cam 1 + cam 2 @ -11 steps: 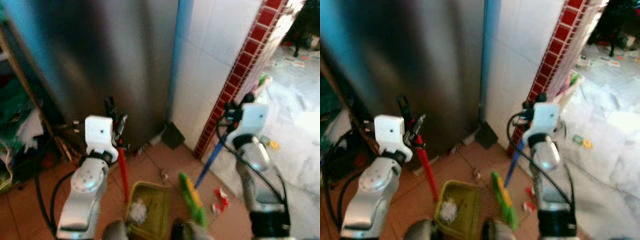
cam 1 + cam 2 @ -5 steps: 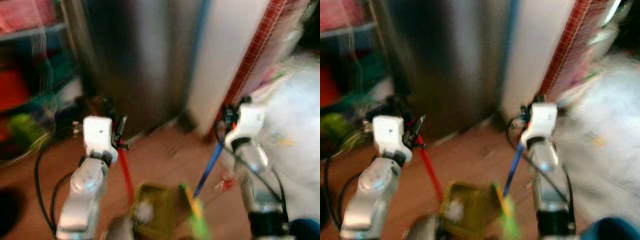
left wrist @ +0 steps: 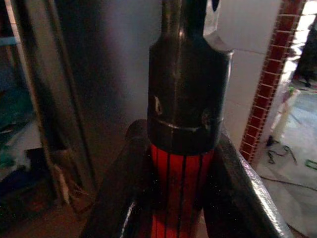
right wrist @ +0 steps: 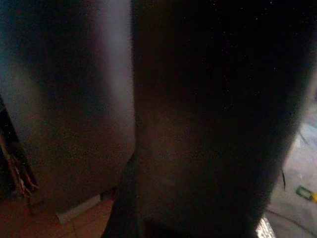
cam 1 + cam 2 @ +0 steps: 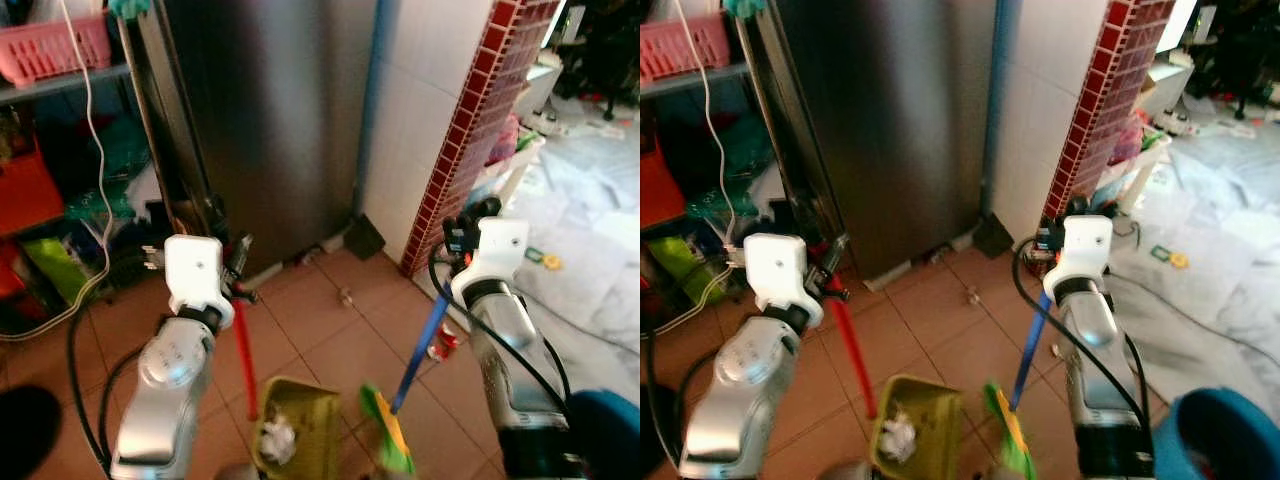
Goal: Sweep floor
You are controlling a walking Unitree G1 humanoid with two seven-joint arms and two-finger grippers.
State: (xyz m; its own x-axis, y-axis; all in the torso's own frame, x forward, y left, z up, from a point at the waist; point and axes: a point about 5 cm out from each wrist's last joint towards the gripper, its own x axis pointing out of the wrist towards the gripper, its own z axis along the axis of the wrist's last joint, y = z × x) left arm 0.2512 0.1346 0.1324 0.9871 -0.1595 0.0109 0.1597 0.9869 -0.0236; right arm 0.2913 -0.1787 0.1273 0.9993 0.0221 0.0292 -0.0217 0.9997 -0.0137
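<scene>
My left jaws (image 5: 232, 268) are clamped on the red handle (image 5: 244, 350) of the yellow-green plastic dustpan (image 5: 298, 440), which sits on the terracotta tiled floor (image 5: 310, 320) below them with a crumpled white paper wad (image 5: 278, 437) inside. My right jaws (image 5: 462, 237) carry the blue broom handle (image 5: 420, 338); I cannot tell how they stand. Its green-and-yellow bristle head (image 5: 385, 432) rests just beside the dustpan. A small red scrap (image 5: 440, 345) lies on the floor near the broom handle, below the right jaws.

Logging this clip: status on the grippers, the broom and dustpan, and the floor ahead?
Left gripper shut on red dustpan handle. Right gripper on blue broom handle. Yellow-green dustpan holds crumpled paper. Small scrap ahead on the tiles.
</scene>
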